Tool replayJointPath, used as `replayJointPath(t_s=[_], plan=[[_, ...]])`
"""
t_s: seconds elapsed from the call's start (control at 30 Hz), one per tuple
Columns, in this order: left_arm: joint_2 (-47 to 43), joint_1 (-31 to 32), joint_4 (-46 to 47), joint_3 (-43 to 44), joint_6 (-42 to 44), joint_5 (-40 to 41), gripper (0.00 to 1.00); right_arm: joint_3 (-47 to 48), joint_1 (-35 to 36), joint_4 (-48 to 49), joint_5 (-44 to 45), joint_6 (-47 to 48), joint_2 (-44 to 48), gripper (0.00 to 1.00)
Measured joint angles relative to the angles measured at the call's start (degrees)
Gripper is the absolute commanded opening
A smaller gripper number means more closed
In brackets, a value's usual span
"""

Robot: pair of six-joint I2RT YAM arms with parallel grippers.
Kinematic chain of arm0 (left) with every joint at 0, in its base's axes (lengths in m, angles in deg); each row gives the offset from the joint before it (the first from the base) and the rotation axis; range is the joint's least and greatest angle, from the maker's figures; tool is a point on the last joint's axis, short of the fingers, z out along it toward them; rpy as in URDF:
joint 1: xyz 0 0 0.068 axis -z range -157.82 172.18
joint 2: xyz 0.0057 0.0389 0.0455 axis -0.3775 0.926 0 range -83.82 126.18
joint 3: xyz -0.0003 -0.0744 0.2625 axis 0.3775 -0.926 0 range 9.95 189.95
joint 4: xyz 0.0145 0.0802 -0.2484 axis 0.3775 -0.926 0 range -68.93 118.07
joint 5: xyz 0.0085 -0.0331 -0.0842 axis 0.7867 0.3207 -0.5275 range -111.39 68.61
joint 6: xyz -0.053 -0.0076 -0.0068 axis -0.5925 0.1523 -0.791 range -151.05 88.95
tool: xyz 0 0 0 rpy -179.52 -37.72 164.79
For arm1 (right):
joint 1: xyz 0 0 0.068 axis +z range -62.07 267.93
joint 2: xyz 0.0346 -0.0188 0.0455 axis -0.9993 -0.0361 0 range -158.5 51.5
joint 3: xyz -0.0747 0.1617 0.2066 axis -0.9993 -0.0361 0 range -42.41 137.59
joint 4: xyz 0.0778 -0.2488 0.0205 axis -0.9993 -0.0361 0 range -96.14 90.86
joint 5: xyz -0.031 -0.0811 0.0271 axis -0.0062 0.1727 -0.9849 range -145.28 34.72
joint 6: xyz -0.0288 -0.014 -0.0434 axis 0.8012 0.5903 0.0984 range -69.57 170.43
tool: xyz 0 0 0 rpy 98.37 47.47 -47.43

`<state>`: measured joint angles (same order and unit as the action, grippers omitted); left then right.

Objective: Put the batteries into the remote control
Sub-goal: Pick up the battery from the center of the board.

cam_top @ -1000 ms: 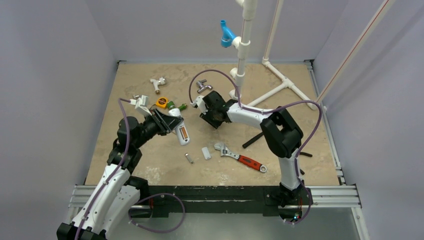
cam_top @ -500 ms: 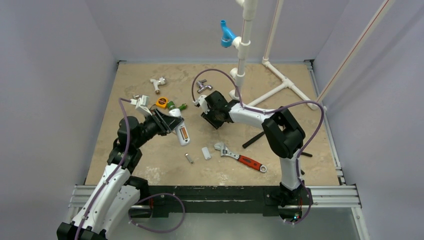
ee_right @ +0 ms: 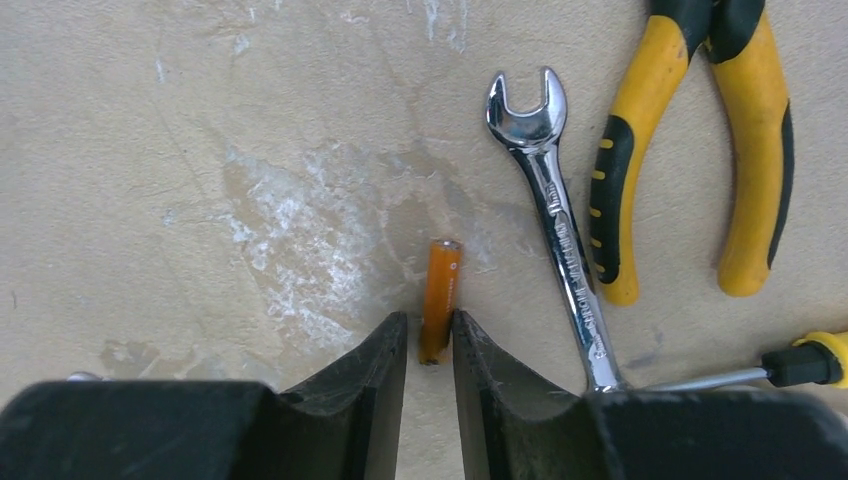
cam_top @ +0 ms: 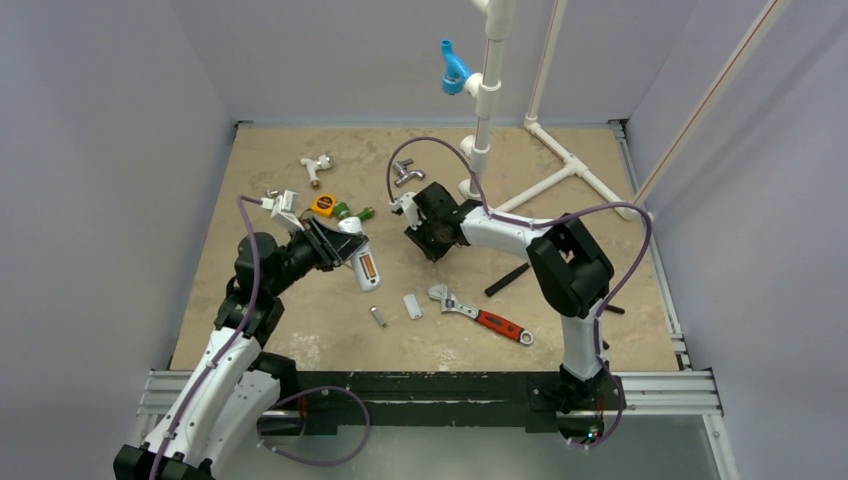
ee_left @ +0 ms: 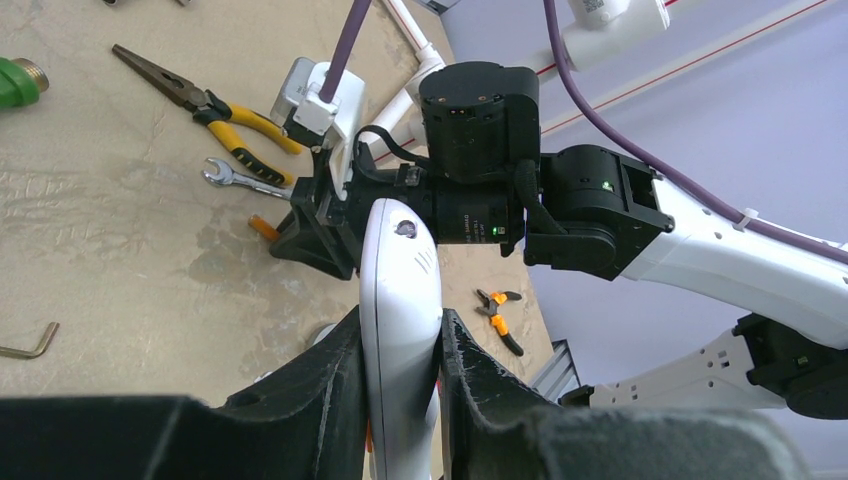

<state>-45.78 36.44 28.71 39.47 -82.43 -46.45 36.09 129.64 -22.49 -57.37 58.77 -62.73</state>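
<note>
Table: sandy, with tools scattered on it.
Cylinder: grey, lying just nearer than the remote's tip.
Cover: white, flat on the table, nearer than the remote and a little to its right.
Wrench: red-handled, nearer than the remote and well to its right.
Left jaws: pinching the remote by its front and back faces, lifted off the table.
Loaded battery: orange, in the remote's open bay.
Right jaws: right of the remote, low over the table, close on either side of the loose battery's near end — cannot tell whether they grip it.
Loose battery: flat on the table, right of the remote.
Spanner, pliers: right of the remote — past the loose battery.
</note>
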Motion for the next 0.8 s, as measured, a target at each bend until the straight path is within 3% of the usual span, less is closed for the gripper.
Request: replayJointPath(t_s=[0.33, 0.6, 0.8], plan=[[0.0, 0.0, 0.0, 0.0, 0.0, -0.1, 0.00, -4.1, -0.1, 0.7, -3.9, -2.3, 2.9, 0.17], [0.0, 0.0, 0.1, 0.0, 0.0, -0.1, 0.00, -5.9, 0.1, 3.0, -3.8, -5.6, 3.9, 0.37], [0.0, 0.0, 0.1, 0.0, 0.0, -0.1, 0.00, -6.2, 0.3, 3.6, -3.8, -7.8, 4.1, 0.36]])
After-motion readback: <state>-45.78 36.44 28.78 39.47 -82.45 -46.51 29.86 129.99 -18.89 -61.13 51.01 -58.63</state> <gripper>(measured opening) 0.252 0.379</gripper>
